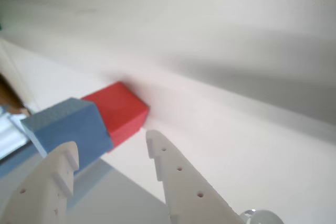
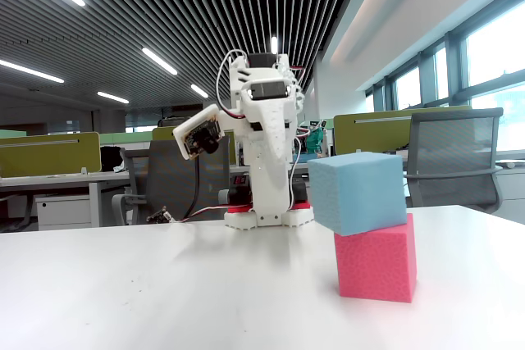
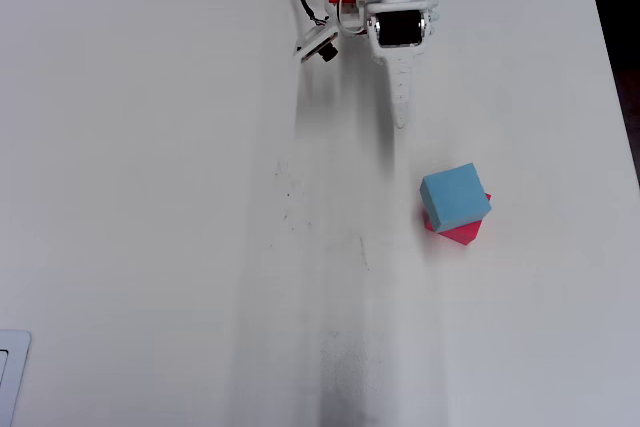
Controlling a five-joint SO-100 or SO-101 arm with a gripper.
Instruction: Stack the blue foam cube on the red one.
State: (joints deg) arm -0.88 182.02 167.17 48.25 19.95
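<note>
A white office table (image 2: 164, 284) carries the stack: the sky-blue porous foam cube (image 2: 358, 192) sits, slightly skewed, atop the pinkish-red foam cube (image 2: 377, 266). At twelve o'clock beyond, the white two-finger gripper (image 3: 401, 119) hangs released and empty. The stacking looks done.

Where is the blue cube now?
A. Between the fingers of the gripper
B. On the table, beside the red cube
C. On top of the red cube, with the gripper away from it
C: in the fixed view the blue cube rests, slightly askew, on the red cube; overhead, the gripper is apart from both.
</note>
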